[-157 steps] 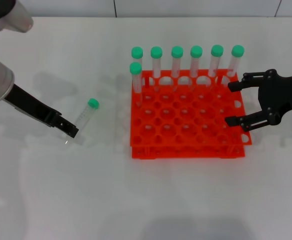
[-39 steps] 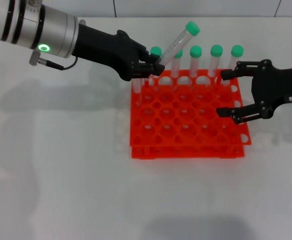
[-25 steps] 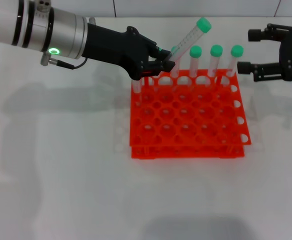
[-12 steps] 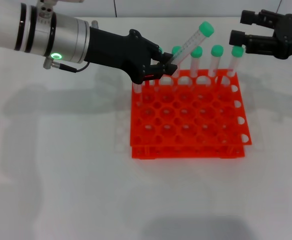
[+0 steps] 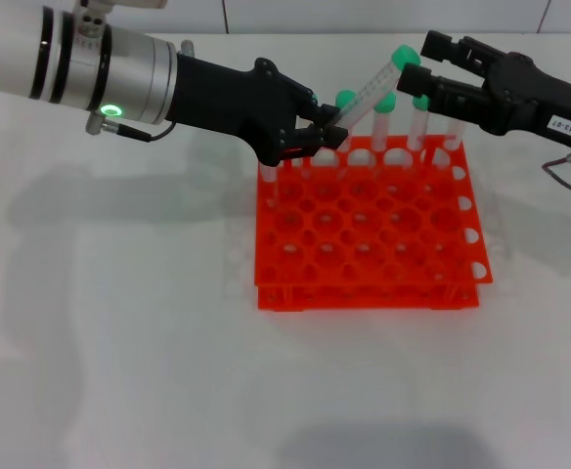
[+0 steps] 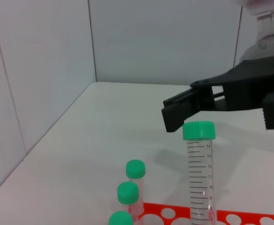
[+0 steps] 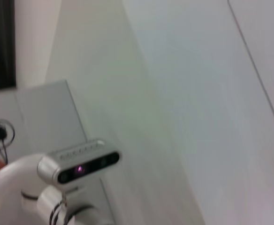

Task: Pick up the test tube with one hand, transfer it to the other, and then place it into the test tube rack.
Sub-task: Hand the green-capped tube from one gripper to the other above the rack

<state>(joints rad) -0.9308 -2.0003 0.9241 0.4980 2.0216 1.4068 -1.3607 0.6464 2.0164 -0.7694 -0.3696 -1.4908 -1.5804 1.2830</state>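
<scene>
My left gripper (image 5: 317, 125) clamps the test tube (image 5: 369, 88), tilted above the test tube rack (image 5: 368, 230). My right gripper (image 5: 425, 66) nears its cap with spread fingers, as the left wrist view confirms.

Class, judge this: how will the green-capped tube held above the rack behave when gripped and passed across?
The test tube looks rigid clear plastic and seems empty, so probably light. Its smooth round wall may slip or pivot in the left gripper, as it already sits tilted. Laid down, it would likely roll.
</scene>
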